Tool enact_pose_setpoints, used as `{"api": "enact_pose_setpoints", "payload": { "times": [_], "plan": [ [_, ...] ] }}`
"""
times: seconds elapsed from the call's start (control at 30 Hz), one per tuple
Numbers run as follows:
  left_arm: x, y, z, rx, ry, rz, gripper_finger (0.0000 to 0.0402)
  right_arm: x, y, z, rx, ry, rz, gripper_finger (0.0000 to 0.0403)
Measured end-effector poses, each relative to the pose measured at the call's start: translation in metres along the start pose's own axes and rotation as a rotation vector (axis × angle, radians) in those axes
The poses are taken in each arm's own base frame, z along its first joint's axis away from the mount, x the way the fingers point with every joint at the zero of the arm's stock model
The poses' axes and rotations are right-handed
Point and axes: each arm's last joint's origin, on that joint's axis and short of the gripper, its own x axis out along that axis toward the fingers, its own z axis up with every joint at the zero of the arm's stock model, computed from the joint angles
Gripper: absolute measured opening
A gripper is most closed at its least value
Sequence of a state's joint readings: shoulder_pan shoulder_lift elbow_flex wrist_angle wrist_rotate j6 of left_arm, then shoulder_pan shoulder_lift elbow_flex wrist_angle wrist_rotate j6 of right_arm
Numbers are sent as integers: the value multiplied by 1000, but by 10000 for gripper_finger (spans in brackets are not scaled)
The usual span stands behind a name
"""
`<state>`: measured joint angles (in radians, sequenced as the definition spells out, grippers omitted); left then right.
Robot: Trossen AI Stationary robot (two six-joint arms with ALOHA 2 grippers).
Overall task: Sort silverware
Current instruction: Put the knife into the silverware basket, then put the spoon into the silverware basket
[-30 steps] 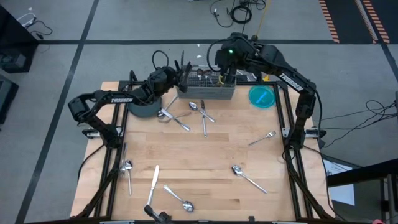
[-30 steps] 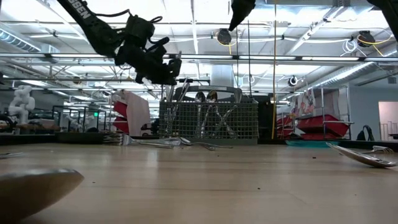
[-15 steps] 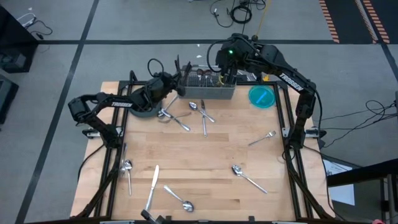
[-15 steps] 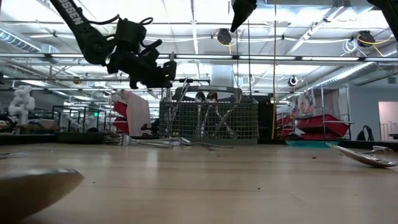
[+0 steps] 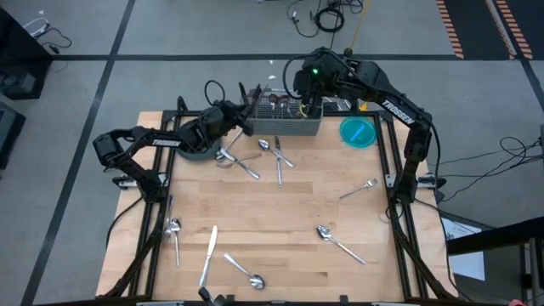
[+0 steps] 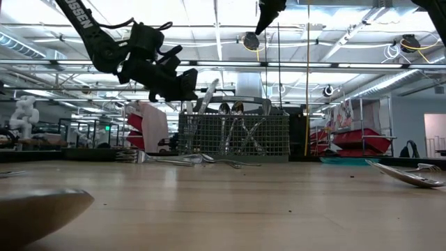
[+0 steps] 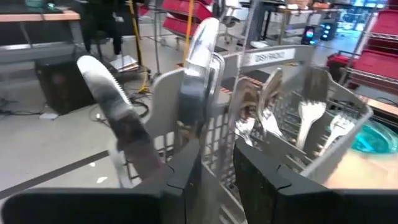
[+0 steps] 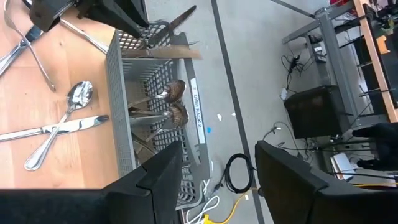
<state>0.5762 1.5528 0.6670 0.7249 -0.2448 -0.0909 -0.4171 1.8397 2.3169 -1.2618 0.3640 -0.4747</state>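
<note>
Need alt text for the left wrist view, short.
Two knives stand upright in the end compartment of a grey wire caddy, seen just past the left gripper and its parted dark fingers. Forks and spoons stand in the next compartments, and a workshop floor lies behind.

Caddy (image 5: 285, 116) at table (image 5: 280, 229) rear; silverware (image 5: 278, 161) scattered before it.

Two dark, near-black jointed arms, white TROSSEN lettering on links, black cable loops at wrists, green LED on right arm (image 5: 316, 71), blocky black fingers w/ flat inner faces, left arm (image 5: 153, 140) matte
</note>
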Motion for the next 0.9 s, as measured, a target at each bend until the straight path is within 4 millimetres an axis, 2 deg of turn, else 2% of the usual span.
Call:
{"api": "enact_pose_setpoints", "payload": {
  "times": [0.17, 0.3, 0.4, 0.5, 0.57, 0.67, 0.8, 0.9],
  "plan": [
    [-4, -2, 7, -7, -4, -71, 108, -1, 4, 0, -17, 15, 17, 187],
    [-20, -4, 40, -19, -59, -161, 109, -8, 12, -6, -58, 68, 72, 187],
    [-44, -7, 74, -13, -98, -287, 109, -20, 18, -17, 6, 110, 218, 187],
    [-85, -10, 110, -11, -181, -486, 109, -30, 29, -22, 145, 131, 385, 187],
    [-115, -11, 125, -18, -225, -598, 110, -39, 47, -22, 164, 138, 455, 184],
    [-164, -6, 141, -60, -289, -699, 110, -49, 92, -27, 109, 204, 527, 172],
    [-218, 4, 152, -139, -371, -785, 110, -55, 164, -56, 72, 342, 552, 153],
    [-243, 11, 155, -196, -415, -841, 110, -61, 215, -89, 148, 387, 558, 144]
  ]
}}
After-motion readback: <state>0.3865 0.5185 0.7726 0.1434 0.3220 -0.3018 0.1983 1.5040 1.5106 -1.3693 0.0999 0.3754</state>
